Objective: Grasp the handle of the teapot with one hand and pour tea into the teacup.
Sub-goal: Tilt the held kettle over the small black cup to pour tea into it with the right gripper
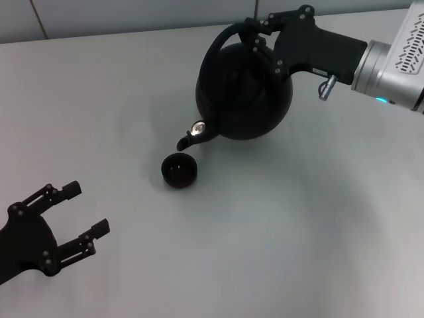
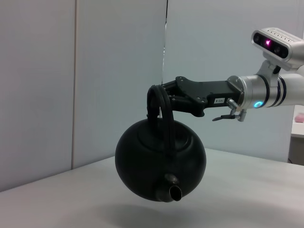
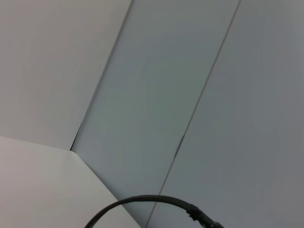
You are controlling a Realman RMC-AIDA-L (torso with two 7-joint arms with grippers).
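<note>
Left gripper [image 1: 73, 218] low at near left, fingers spread. Farther back, right gripper [image 1: 255, 33] clenched on handle [image 1: 228, 32], teapot [image 1: 244, 93] lifted, tilted, spout just above teacup [image 1: 179, 169]. Teacup missing from left wrist view; airborne teapot [image 2: 160, 160] plain there.

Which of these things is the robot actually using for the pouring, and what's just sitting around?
In use:
- teapot, lifted and tilted
- its handle, held by the right gripper
- teacup on the table, beneath the spout

Not in use:
- left gripper, open, off to the side
</note>
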